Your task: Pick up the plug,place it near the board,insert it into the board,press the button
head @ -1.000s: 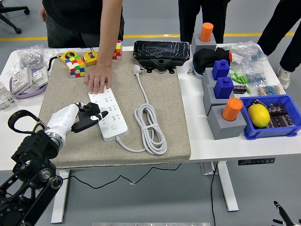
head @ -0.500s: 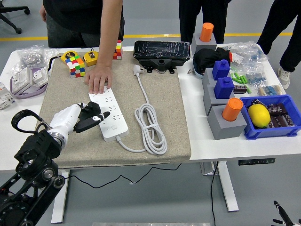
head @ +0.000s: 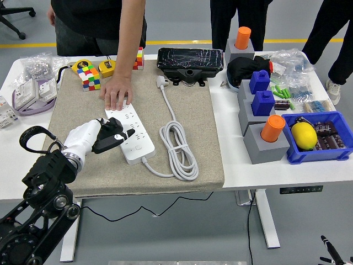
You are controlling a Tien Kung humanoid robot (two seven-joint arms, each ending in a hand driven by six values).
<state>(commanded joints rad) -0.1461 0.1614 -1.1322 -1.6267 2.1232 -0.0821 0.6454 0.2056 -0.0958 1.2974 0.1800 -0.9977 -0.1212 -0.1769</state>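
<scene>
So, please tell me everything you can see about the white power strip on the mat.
The power strip is a long white plastic bar with rows of sockets on top. It lies flat and slanted on the beige mat. A person's hand presses its far end; the robot's left hand rests over its left side. Its white cable leaves the near end, coils beside it and ends in an unplugged plug.

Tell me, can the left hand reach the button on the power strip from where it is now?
Probably yes. The left hand hangs over the near half of the power strip, and nothing lies between them. The person's hand presses only the far end, so the near end looks free.
</scene>
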